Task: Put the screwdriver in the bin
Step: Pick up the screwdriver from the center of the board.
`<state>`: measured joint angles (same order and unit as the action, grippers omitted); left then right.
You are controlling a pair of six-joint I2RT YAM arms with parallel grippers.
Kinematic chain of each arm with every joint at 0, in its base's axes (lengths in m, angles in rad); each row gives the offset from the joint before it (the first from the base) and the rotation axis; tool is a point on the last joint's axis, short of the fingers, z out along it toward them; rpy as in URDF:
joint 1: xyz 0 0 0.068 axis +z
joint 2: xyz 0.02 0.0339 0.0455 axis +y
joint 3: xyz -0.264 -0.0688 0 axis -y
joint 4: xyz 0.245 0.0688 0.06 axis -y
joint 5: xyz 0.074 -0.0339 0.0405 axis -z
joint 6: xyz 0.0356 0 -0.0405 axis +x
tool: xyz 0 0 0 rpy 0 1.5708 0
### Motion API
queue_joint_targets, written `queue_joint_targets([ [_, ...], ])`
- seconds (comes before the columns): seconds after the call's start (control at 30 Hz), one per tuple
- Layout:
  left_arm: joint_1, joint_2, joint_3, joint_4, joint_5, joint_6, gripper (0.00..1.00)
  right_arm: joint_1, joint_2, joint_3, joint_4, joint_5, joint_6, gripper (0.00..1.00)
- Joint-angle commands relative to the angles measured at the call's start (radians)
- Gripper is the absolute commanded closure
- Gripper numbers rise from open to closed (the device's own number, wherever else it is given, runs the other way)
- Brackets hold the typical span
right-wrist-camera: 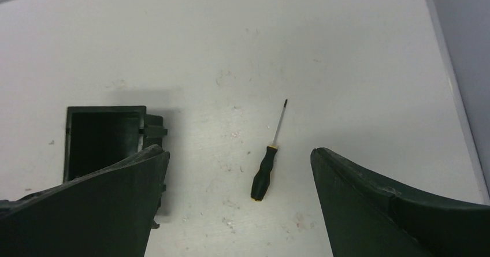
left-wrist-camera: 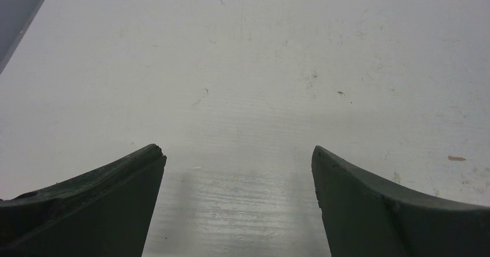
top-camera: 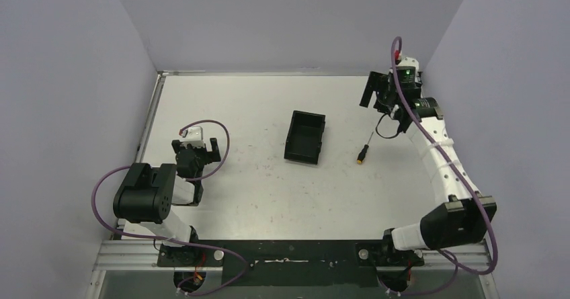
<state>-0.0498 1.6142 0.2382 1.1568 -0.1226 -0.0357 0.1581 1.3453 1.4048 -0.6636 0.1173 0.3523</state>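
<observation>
Plainly the screwdriver (right-wrist-camera: 269, 153) lies ahead of the right gripper (right-wrist-camera: 237, 153) (jaws spread).

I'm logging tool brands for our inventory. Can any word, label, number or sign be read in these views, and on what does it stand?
None can be read.
The screwdriver: black and yellow handle, no brand visible.
The bin: plain black, no marking.
The left arm's white wrist casing and the right arm's white wrist casing: too small to show any print.
</observation>
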Motion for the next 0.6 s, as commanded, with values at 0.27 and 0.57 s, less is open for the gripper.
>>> queue_joint_targets([
  [0.27, 0.001, -0.005, 0.012, 0.061, 0.001, 0.003, 0.03, -0.104, 0.3, -0.103, 0.012, -0.184, 0.022, 0.0],
  [0.57, 0.001, -0.004, 0.012, 0.061, 0.001, 0.003, 0.03, -0.114, 0.408, -0.225, 0.095, -0.21, 0.029, 0.08],
])
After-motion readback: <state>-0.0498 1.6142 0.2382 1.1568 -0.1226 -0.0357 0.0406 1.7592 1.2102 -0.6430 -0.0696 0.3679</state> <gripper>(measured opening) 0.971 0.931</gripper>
